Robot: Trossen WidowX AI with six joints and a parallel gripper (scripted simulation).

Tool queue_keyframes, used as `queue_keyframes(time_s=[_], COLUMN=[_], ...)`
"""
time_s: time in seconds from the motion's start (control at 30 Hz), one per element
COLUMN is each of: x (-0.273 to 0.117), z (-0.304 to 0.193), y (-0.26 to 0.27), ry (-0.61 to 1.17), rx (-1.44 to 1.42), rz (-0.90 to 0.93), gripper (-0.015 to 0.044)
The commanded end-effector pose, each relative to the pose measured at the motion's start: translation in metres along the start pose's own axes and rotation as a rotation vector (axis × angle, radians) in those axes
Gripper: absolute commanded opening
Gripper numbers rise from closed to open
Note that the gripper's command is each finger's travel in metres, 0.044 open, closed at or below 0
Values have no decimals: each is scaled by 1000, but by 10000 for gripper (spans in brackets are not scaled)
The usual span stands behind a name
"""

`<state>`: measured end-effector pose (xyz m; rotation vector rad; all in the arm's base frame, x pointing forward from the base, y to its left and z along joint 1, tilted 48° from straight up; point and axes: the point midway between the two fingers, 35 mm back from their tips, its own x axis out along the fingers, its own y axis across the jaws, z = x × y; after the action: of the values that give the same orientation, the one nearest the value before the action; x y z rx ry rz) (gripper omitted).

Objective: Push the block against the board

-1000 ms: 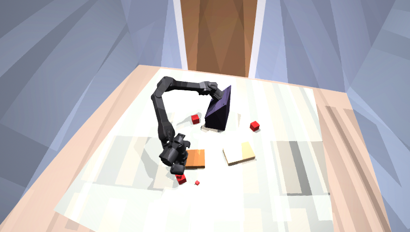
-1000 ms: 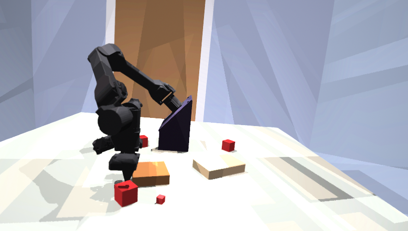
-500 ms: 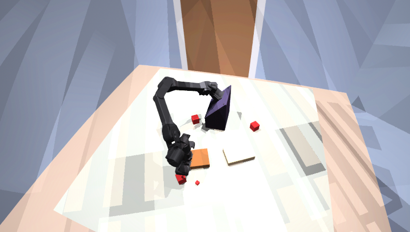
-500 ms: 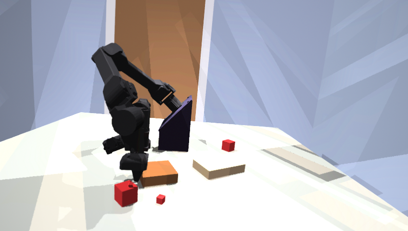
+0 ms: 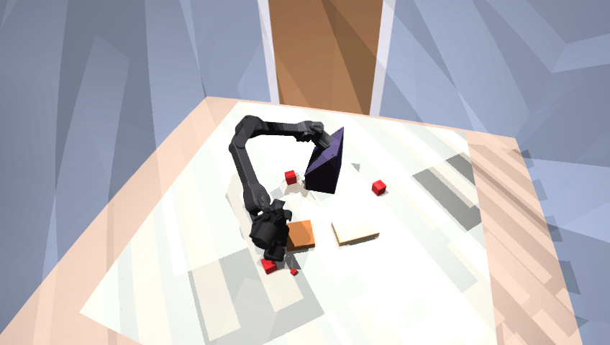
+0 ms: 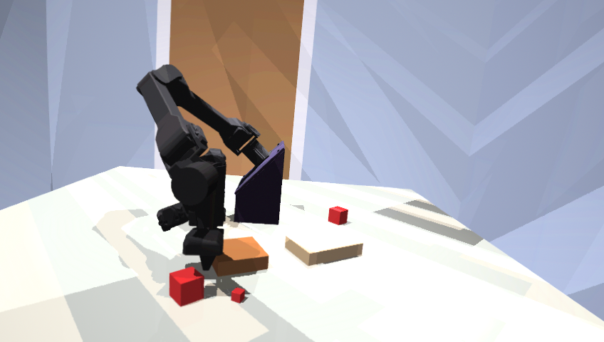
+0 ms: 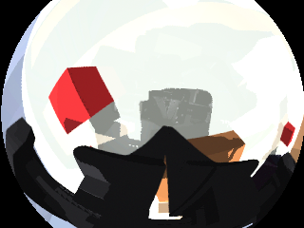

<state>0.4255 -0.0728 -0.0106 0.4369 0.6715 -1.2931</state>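
Observation:
The orange square block (image 5: 302,233) (image 6: 243,249) (image 7: 218,146) lies flat on the table, its left part hidden by the hand in the top and exterior views. The cream board (image 5: 356,228) (image 6: 328,244) lies flat to its right, turned at a slight angle to it. A gap of table separates the two. My gripper (image 6: 206,267) (image 7: 166,131) is shut and empty, pointing down low at the block's left side. It looks very close to the block or touching it; I cannot tell which. In the top view the fingertips are hidden under the hand.
A large red cube (image 5: 269,265) (image 6: 186,286) (image 7: 81,97) stands just in front of the fingers, with a small red cube (image 5: 293,272) (image 6: 238,294) to its right. Another red cube (image 5: 290,177) is near the dark arm base (image 5: 324,172) (image 6: 259,199). One more red cube (image 5: 378,187) (image 6: 337,215) stands behind the board.

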Motion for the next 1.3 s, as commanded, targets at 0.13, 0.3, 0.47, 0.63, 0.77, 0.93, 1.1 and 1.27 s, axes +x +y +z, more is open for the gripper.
queue_keyframes(time_s=[0.13, 0.3, 0.47, 0.63, 0.77, 0.93, 1.1, 1.27], x=[1, 1, 1, 0, 0, -26, -55, -55], z=[13, 21, 29, 38, 44, 42, 42, 34], y=[1, 2, 3, 3, 3, 3, 1, 4], ry=[4, 3, 3, 2, 1, 1, 2, 3], rx=[1, 1, 1, 1, 1, 1, 1, -49], rz=[-1, -1, -1, -1, -1, -4, -1, 0], gripper=[0, 0, 0, 0, 0, 0, 0, 0])
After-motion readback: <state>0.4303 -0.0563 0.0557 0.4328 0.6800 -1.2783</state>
